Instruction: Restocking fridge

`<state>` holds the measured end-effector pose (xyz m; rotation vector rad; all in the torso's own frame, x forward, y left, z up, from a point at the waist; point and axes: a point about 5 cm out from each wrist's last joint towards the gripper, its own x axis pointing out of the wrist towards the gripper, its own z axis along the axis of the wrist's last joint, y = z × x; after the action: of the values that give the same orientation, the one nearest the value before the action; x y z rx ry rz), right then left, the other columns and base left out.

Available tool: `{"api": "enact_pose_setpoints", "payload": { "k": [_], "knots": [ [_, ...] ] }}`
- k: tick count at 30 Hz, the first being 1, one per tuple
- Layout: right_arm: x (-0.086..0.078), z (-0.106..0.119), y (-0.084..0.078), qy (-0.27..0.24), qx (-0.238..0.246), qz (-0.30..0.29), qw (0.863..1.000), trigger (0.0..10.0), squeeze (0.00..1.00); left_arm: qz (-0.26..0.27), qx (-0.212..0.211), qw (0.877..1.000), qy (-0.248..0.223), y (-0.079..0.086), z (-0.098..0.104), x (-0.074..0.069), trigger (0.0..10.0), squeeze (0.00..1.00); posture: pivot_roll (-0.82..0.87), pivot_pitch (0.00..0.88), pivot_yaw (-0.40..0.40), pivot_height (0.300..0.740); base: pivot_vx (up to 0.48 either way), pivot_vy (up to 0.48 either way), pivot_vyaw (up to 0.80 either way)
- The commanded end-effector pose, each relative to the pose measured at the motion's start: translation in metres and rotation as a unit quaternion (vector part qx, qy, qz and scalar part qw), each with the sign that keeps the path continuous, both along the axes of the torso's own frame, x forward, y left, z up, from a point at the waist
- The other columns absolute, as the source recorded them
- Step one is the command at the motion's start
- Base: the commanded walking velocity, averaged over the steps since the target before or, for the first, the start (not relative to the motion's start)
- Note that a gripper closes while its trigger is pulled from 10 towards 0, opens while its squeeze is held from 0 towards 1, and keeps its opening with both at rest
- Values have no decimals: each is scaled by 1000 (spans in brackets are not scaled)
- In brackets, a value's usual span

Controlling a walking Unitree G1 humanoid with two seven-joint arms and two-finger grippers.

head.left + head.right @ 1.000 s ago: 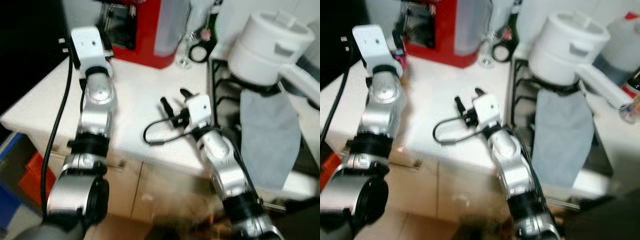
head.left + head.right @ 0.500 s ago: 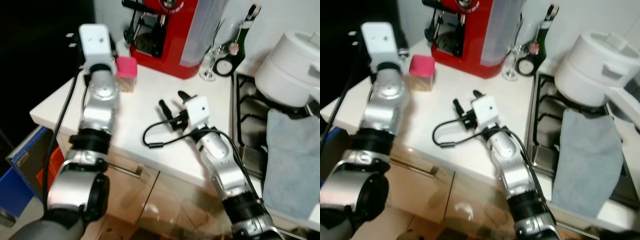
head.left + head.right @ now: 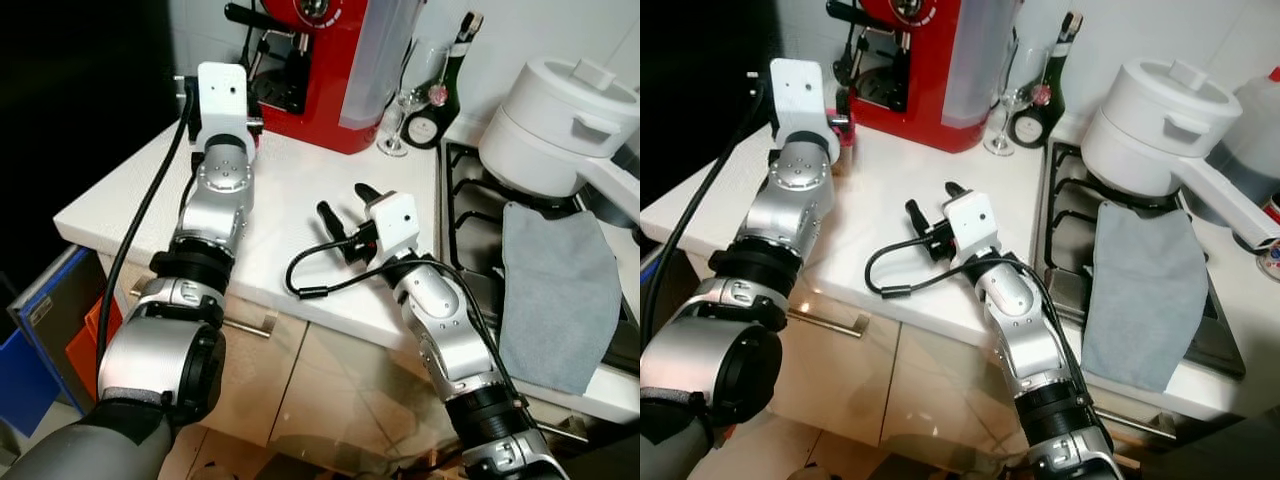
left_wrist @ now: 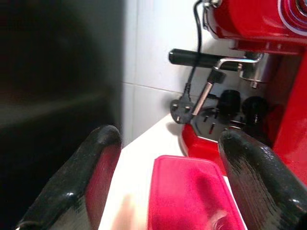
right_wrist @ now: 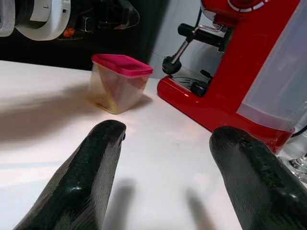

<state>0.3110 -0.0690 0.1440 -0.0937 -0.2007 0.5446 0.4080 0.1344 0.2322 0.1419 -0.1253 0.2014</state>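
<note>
1. We see the small clear plastic container with a pink lid (image 5: 120,81) standing on the white countertop (image 3: 300,190), far left, just in front of the red espresso machine (image 3: 340,60)
2. Our left gripper (image 4: 172,187) hovers above the pink lid, fingers spread to either side, not touching it
3. Our right gripper (image 3: 345,205) rests low over the middle of the countertop, well apart from the container, fingers spread, holding nothing
4. A white lidded pot (image 3: 555,110) and grey cloth (image 3: 555,280) sit on the hob at right
5. Judgement: restocking has barely begun; grasp, carry and placing in the fridge all remain
</note>
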Motion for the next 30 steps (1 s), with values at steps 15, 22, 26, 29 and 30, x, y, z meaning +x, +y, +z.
{"api": "enact_pose_setpoints", "payload": {
  "k": [15, 22, 26, 29, 30],
  "knots": [
    [-4, -1, -5, 13, -1, 0, 1000, 10000, 0, 4, -14, 999, 41, -8, -15, 5, 10000, 0, -38, 0, -151, 740, 0, 0, 0],
    [-6, -3, -5, 17, -1, 2, 1000, 10000, 0, 26, 7, 1000, 15, -3, -5, 6, 10000, 0, -42, 0, -153, 740, 0, 0, 0],
    [-7, -3, -4, 21, -2, 4, 1000, 10000, 0, 29, 19, 999, 7, -3, -3, 7, 10000, 0, -39, 0, -158, 740, 0, 0, 0],
    [-8, -3, -4, 21, -3, 7, 1000, 10000, 0, 33, 19, 999, 8, 2, -4, 7, 10000, 0, -41, 0, -161, 740, 0, 0, 0],
    [-8, -2, -4, 19, -2, 8, 1000, 10000, 0, 33, 19, 999, 2, 4, -2, 7, 10000, 0, -41, 0, -161, 740, 0, 0, 0]
  ]
}}
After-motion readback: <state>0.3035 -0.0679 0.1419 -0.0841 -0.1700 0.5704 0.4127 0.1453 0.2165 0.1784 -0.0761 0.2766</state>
